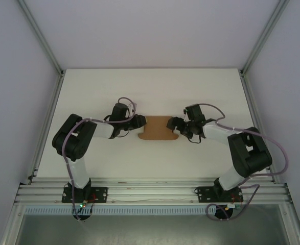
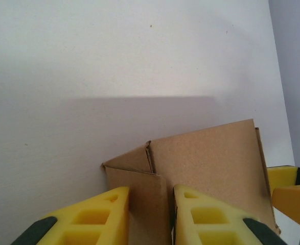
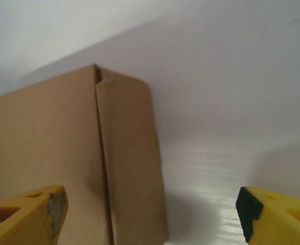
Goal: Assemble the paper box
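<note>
Left gripper (image 2: 151,206): set narrow over the flap (image 2: 139,186) of the paper box (image 1: 159,128); a grip cannot be told.
Right gripper (image 3: 150,212): spread wide.
Fold: the far end is best steadied while the flap is raised.

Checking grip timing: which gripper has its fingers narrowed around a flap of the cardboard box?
The left gripper: its yellow fingers stand close together with a flap of the paper box between them, while the right gripper's stand wide apart.
</note>
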Robot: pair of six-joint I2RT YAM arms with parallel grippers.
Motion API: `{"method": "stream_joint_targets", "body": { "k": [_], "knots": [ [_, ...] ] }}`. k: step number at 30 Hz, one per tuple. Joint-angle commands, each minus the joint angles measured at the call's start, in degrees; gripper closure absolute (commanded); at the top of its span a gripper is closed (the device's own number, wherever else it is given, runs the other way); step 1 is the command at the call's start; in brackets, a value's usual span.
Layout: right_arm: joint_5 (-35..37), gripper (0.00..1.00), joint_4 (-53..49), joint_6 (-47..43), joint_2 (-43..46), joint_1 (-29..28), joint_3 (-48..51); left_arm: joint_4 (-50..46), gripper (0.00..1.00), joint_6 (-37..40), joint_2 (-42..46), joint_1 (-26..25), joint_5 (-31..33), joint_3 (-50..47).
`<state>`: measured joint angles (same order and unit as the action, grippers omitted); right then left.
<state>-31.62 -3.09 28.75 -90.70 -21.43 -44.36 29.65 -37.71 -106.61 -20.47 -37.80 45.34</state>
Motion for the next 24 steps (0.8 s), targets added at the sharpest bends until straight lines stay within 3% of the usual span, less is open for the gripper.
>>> {"method": "stream_joint_targets", "body": {
  "k": [1,16,24],
  "knots": [
    [-5.9,0.15,4.0,1.6,-0.7,0.3,-1.1,4.8,0.74,-2.7,-2.3,1.5,-2.0,-2.1],
    [-15.5,0.2,12.2,5.7,-5.7,1.0,-1.8,17.1,0.8,-7.6,-5.5,4.1,-7.2,-6.7],
    [-21.7,0.43,24.6,13.8,-7.2,1.0,-2.1,17.4,0.74,-7.1,-3.9,4.1,-7.7,-6.3]
  ]
}}
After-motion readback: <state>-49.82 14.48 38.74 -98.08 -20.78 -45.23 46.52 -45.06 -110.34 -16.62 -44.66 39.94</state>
